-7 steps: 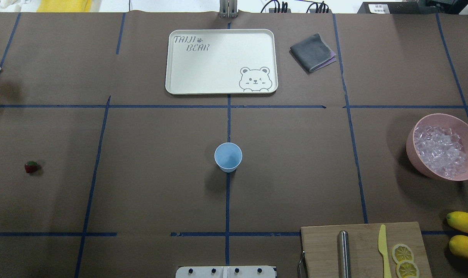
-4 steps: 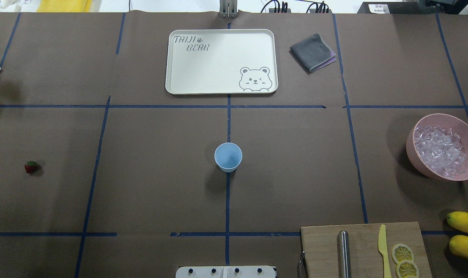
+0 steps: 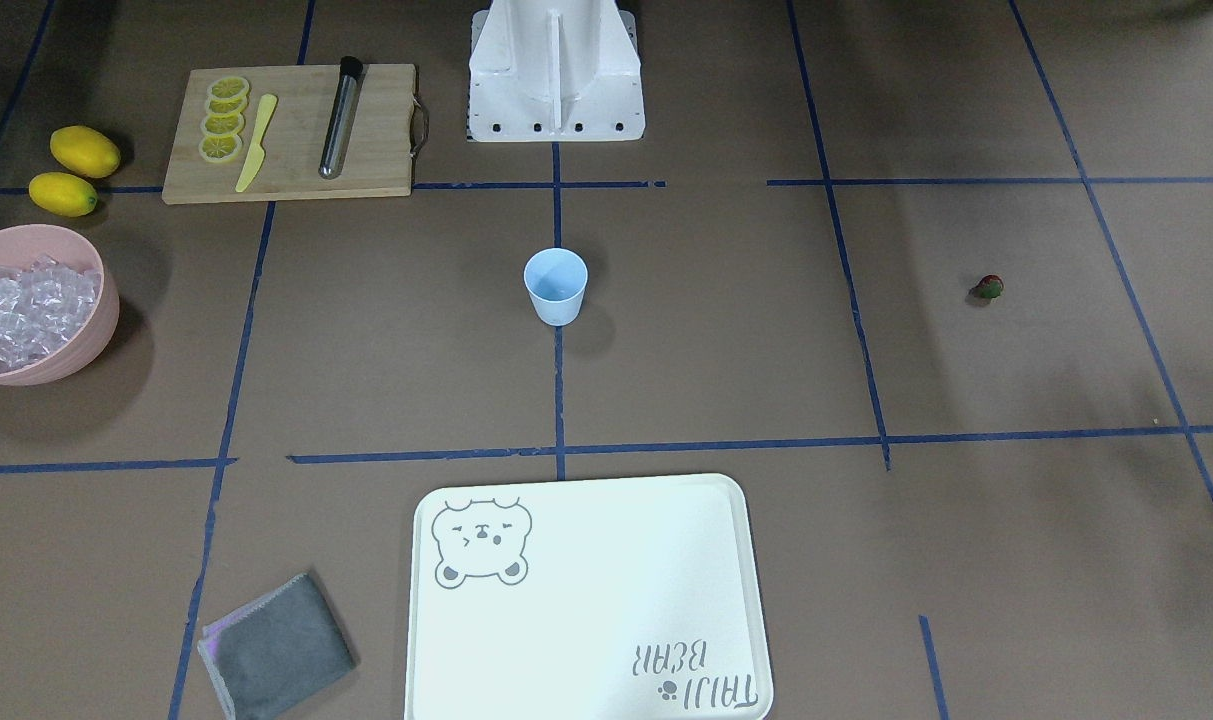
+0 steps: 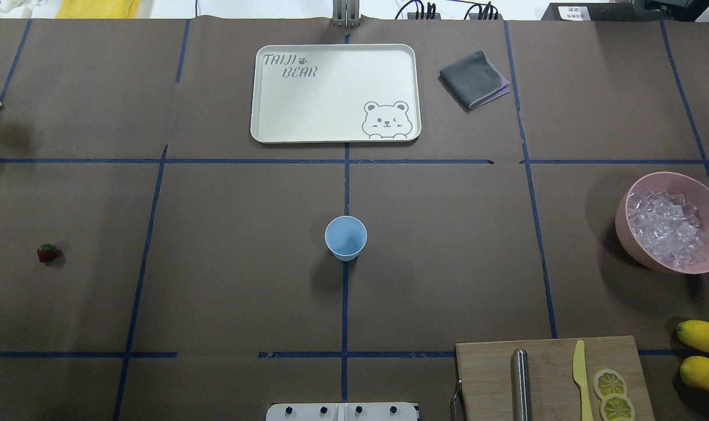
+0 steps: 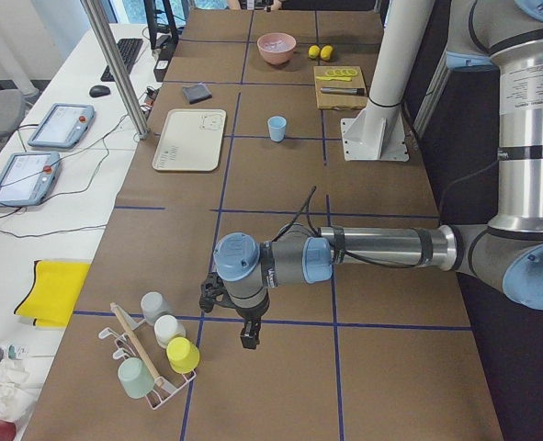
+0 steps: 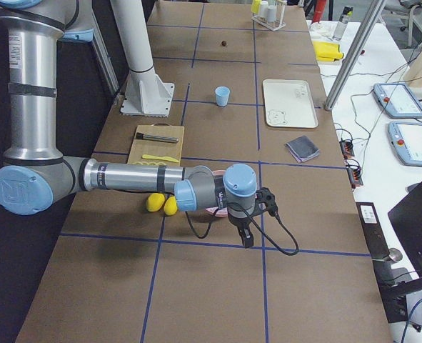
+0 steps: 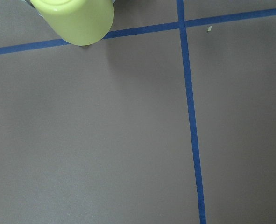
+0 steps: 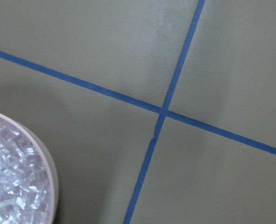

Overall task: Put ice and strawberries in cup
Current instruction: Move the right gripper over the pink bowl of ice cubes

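aloft, left pincer [image 5: 250,341], right pincer [image 6: 248,241]: indeterminate

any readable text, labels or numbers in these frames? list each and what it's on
"TAIJI BEAR": printed on the white tray, beside a paw mark, with a bear face in the opposite corner; it reads upside down in the front-facing view.
White label on a dark box past the table's far edge, overhead view: too small to read.
Teach pendants on the side desk: screens too small to read.
No other text is visible.
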